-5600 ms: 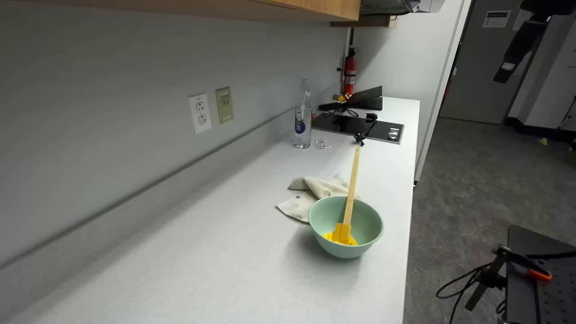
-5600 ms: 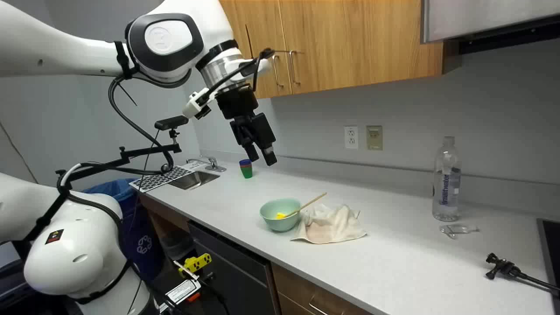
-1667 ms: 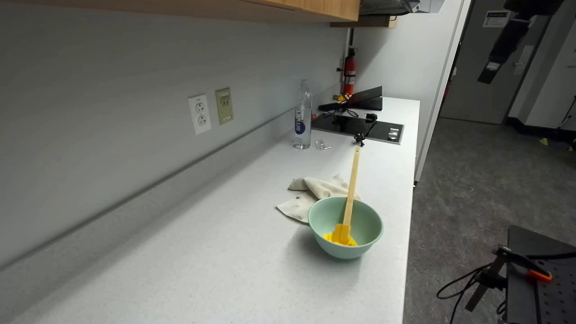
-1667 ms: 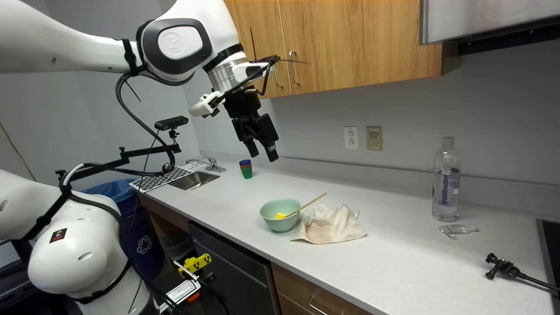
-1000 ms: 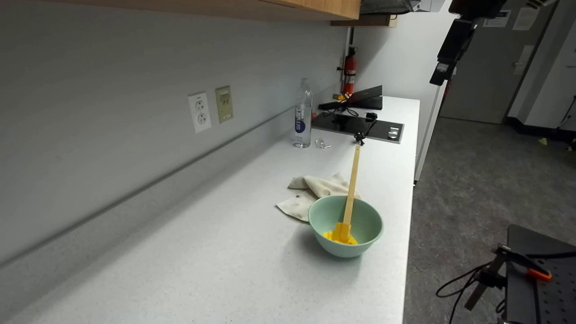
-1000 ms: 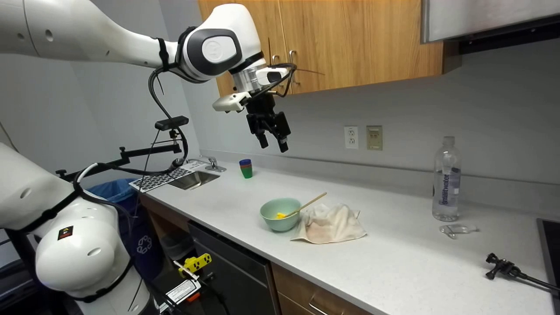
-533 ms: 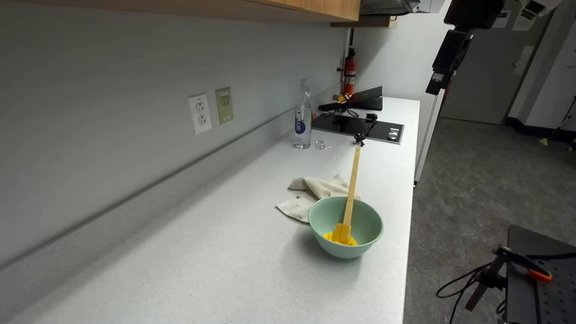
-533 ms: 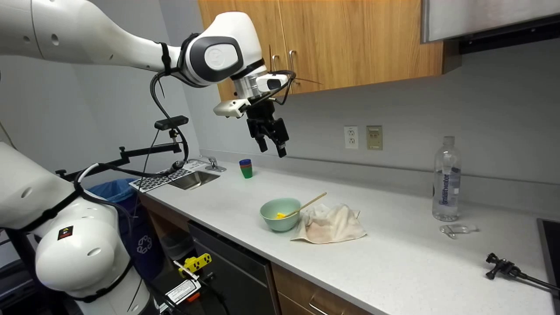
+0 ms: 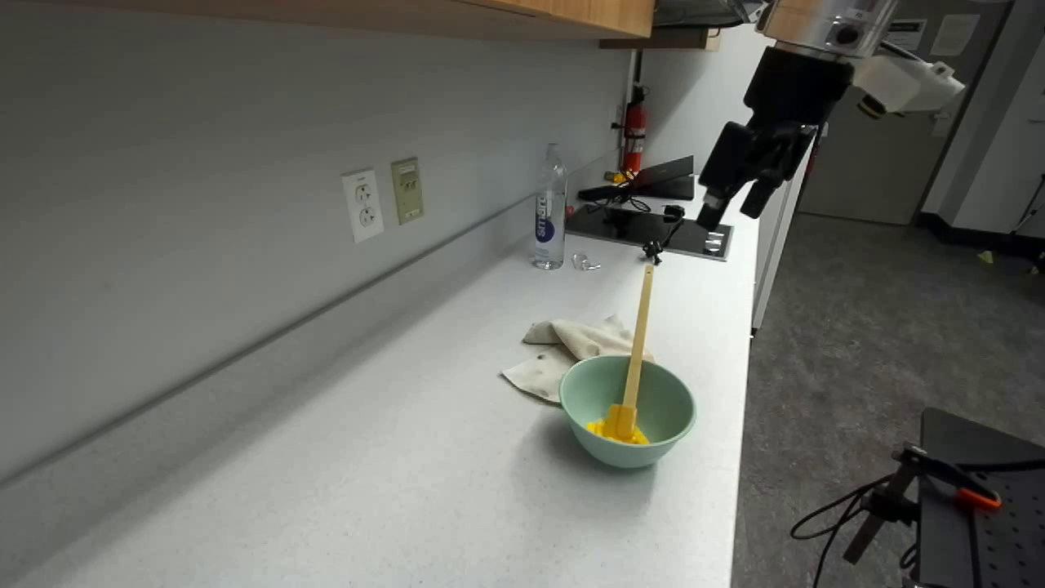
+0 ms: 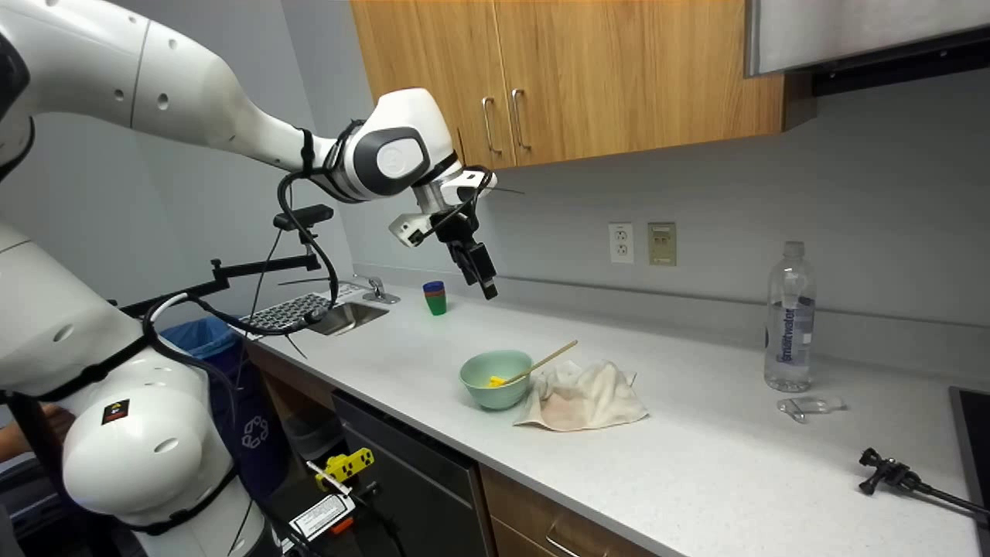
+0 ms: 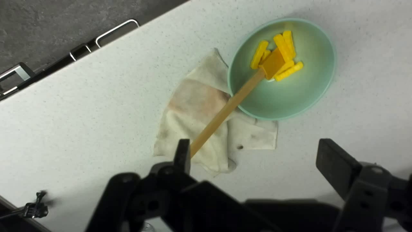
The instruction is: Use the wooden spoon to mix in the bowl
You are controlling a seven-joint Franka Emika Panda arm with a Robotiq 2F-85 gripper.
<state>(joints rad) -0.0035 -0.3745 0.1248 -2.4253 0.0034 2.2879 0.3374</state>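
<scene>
— Going from biggest down: seeing what?
— Seeing the counter [image 9: 424,474] first, then the arm [image 10: 186,85] hanging over it.
— And finding what lying there?
— Finding the cloth [image 11: 196,100] lying crumpled beside the bowl [image 11: 289,98], and the bowl sitting upright.
— Holding anything up above?
— Holding nothing. Seeing the gripper [image 9: 732,209] gaping wide, hanging empty well above the counter and touching nothing.
— And looking for the spoon [image 11: 225,113]?
— Finding it lying aslant in the bowl, sending its handle [image 9: 641,322] out over the cloth and dipping its head [image 11: 272,63] among the yellow pieces [image 11: 282,46].
— Judging which step to be in hand?
— Judging it to be the approach to the spoon, with mixing not yet starting.
— And calling for what next?
— Losing the handle's end behind one jaw in the wrist view, so probably calling for shifting across until getting the handle between the jaws. Then lowering, closing firmly, and not nudging the bowl. Leaving the stirring for after that.
</scene>
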